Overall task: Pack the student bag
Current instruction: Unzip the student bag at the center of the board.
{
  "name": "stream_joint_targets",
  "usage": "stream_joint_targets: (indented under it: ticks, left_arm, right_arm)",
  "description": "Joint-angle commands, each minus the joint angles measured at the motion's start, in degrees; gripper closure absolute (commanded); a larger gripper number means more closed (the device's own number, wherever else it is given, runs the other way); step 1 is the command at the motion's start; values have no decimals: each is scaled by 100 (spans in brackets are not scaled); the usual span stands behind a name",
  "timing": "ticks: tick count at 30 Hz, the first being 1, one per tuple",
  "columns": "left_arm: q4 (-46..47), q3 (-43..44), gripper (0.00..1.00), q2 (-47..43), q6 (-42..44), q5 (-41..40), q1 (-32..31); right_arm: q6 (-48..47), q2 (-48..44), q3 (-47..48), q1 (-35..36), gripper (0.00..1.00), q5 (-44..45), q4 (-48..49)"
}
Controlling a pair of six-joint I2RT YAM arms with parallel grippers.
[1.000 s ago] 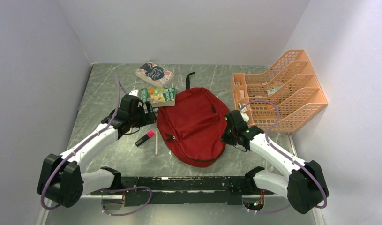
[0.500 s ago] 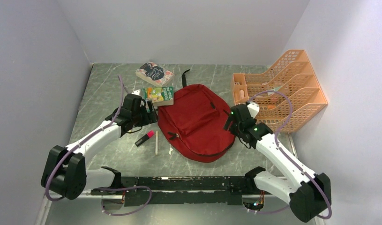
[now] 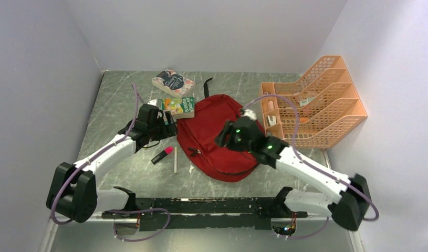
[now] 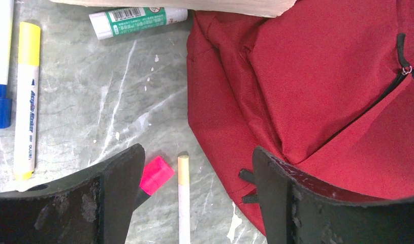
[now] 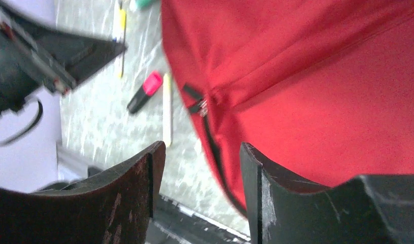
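The student bag (image 3: 209, 123) is a dark red backpack lying flat mid-table, zipper shut. It also fills the right of the left wrist view (image 4: 321, 91) and most of the right wrist view (image 5: 321, 76). My left gripper (image 3: 168, 127) hovers open at the bag's left edge, nothing between its jaws (image 4: 197, 155). Below it lie a pink highlighter (image 4: 155, 174) and a cream pencil (image 4: 183, 203). My right gripper (image 3: 222, 140) hangs open over the bag's front half, empty (image 5: 202, 147). A black zipper pull (image 5: 199, 104) lies just ahead of it.
An orange mesh file organizer (image 3: 311, 102) stands at the right. Two books (image 3: 173, 82) (image 3: 181, 106) lie behind the bag. A yellow marker (image 4: 27, 96), a blue marker (image 4: 0, 61) and a green tube (image 4: 138, 19) lie left of it.
My right gripper has opened and swung left from the bag's right edge to over its front half. The bag shifted slightly toward the back. The left gripper edged back a little.
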Motion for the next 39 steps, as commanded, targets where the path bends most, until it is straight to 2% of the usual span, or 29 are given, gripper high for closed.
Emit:
stream_joint_targets:
  ticks: [1,6,9,15,23,30,39]
  left_arm:
    - [-184,265,18,-271,64,-142,-38]
    - [-326,282,17,-499,120,-208,-39]
    - [-355,257,17,-631,121,-144,-47]
    - [-412,184,16,-808,122,-122,-171]
    - [-544,210,15,-956,189,-361,-403]
    - [-518,174,15,-994,179,-381,-473]
    - [-524,175,15,-978,189,-398,-496]
  right_arm:
    - [995,856,313,1288,41,774,711]
    - [1892,2083,983,2385,42,2359,353]
    - [2454,2557,1145,2741,49,2870,357]
    - [3629,3468,1780,2870,59,3024,-503]
    - [4111,4060,1980,2874,60,3054,-852]
    - [4332,4493,2250,2852,57,3243,-1106]
    - [4436,4534,1963,2658,57,3435,-705]
